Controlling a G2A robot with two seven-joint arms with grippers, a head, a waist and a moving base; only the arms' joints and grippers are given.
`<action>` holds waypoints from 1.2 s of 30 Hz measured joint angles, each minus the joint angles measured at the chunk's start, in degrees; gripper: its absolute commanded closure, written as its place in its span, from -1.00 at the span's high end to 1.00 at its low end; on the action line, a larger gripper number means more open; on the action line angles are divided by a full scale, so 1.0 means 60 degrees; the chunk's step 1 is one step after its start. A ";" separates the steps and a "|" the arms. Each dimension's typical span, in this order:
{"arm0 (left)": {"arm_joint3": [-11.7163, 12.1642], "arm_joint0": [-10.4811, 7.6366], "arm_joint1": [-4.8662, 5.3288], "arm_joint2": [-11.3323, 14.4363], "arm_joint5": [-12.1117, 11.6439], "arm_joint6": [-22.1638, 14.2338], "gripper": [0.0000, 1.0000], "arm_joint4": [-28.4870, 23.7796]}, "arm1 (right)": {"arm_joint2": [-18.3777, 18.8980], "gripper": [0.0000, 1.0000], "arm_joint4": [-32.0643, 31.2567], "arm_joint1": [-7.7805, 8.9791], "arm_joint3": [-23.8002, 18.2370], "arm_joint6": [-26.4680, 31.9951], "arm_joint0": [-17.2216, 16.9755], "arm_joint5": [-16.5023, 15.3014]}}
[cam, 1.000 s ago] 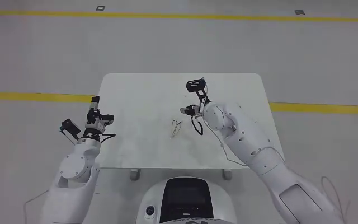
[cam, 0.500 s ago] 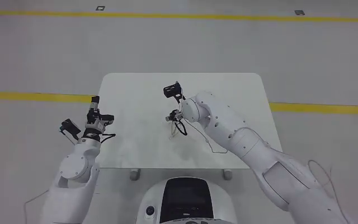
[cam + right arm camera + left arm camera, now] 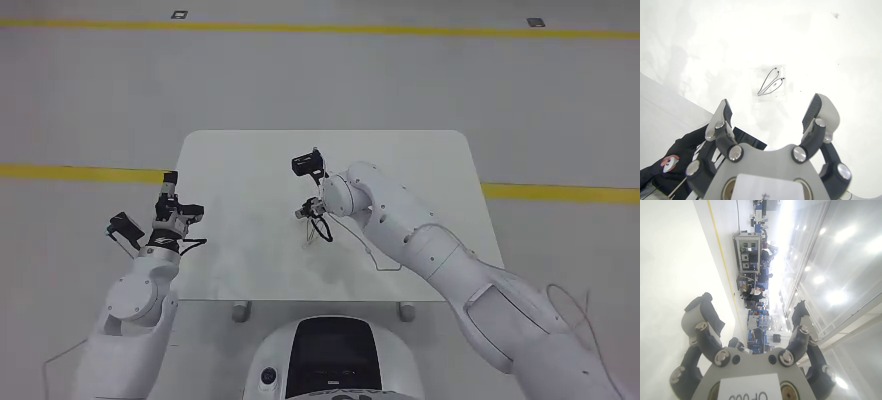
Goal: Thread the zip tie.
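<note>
The white tabletop [image 3: 420, 170] sits in the middle of the top view. The right arm comes in from the lower right of the frame and bends across it. Its right hand [image 3: 307, 209] hangs over the tabletop close to the centre of the frame.

In the right wrist view the right hand [image 3: 771, 99] is released. Its two ribbed fingers [image 3: 728, 110] are spread wide with nothing between them.

Beyond the fingertips the zip ties [image 3: 770, 83] lie flat on the tabletop [image 3: 810, 37]. They are a few thin black strips, each curved. Their small heads are fanned apart at one end and their tails come together at a point at the other. They rest on a clear square sheet [image 3: 780, 97], and I cannot tell whether it is a sheet or a flat bag. The hand is above the ties and apart from them, and neither finger touches the ties or the sheet.

The left arm stands at the lower left of the top view. Its left hand [image 3: 170, 190] is just off the tabletop's left edge, well apart from the zip ties, and points toward the top of the frame.

In the left wrist view the left hand [image 3: 753, 300] is also released. Its dark fingers [image 3: 704, 311] are spread and empty, aimed out at the room.

Two yellow lines [image 3: 300, 28] cross the grey floor, one along the top of the top view and one level with the tabletop's middle.
</note>
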 measured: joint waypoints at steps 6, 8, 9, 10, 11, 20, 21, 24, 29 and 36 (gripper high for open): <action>0.0000 0.0000 0.0000 0.0000 0.0000 0.0000 1.00 0.0000 | -0.0284 1.00 -0.0432 -0.0111 0.0018 0.0169 0.0008 0.0460; 0.0000 0.0000 0.0000 0.0000 0.0000 0.0000 1.00 0.0000 | -0.0378 1.00 -0.0486 -0.0236 0.0098 0.0402 0.0135 0.0581; 0.0000 0.0000 0.0000 0.0000 0.0000 0.0000 1.00 0.0000 | -0.0392 1.00 -0.0443 -0.0297 0.0173 0.0478 0.0195 0.0579; 0.0000 0.0000 0.0000 0.0000 0.0000 0.0000 1.00 0.0000 | -0.0410 1.00 -0.0384 -0.0367 0.0272 0.0550 0.0253 0.0572; 0.0000 0.0000 0.0000 0.0000 0.0000 0.0000 1.00 0.0000 | -0.0448 1.00 -0.0324 -0.0473 0.0438 0.0635 0.0339 0.0565; 0.0000 0.0000 0.0000 0.0000 0.0000 0.0000 1.00 0.0000 | -0.0650 1.00 0.0232 -0.1572 0.2407 0.0884 0.0980 0.0562; 0.0000 0.0000 0.0000 0.0000 0.0000 0.0000 1.00 0.0000 | -0.0636 1.00 0.0286 -0.1691 0.2652 0.0833 0.1023 0.0562; 0.0000 0.0000 0.0000 0.0000 0.0000 0.0000 1.00 0.0000 | -0.0512 1.00 0.0575 -0.2072 0.3411 0.0567 0.1113 0.0563; 0.0000 0.0000 0.0000 0.0000 0.0000 0.0000 1.00 0.0000 | -0.0274 1.00 0.0904 -0.2318 0.4012 -0.0030 0.1187 0.0563; 0.0000 0.0000 0.0000 0.0000 0.0000 0.0000 1.00 0.0000 | -0.0284 1.00 0.0892 -0.2310 0.3992 0.0049 0.1185 0.0563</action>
